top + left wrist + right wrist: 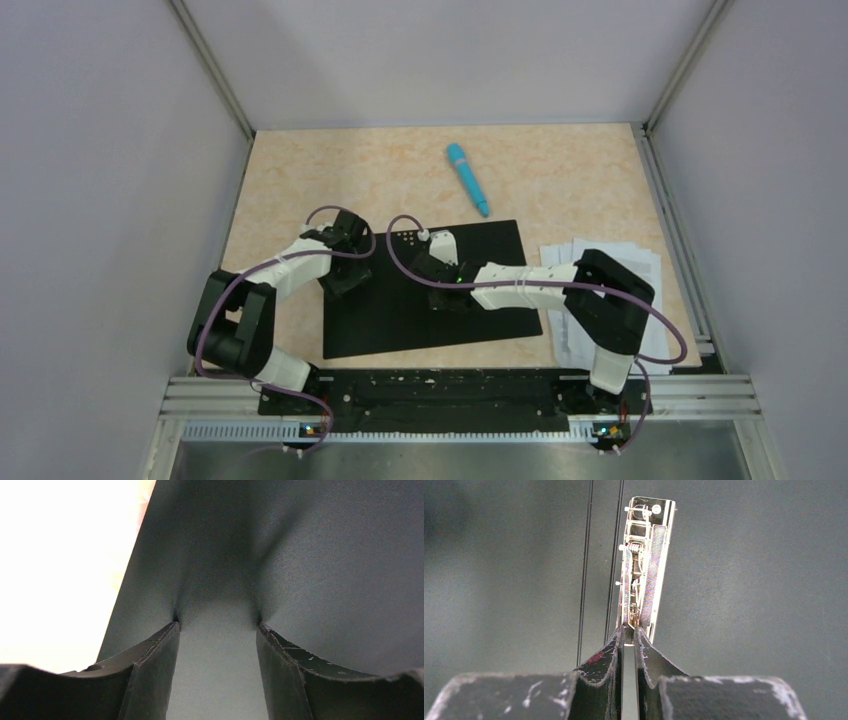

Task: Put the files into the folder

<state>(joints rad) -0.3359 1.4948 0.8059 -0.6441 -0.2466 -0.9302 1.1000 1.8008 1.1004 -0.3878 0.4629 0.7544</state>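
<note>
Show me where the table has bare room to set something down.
Bare: the far-left table between the back wall and the folder, left of the pen; the far-right corner between pen and files. Crowded: the folder, under left gripper and right gripper on the clip, and the files' side.

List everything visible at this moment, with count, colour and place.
folder: one, black inside showing, lying open at the table's centre
metal clip: one, silver, on the folder's inside
files: one thin stack, white, right of the folder
pen-like stick: one, blue, on the table beyond the folder
table: one, beige marbled top
left hand: one, black fingers spread, tips against the folder near its left edge
right hand: one, black fingers closed on the clip's near end
</note>
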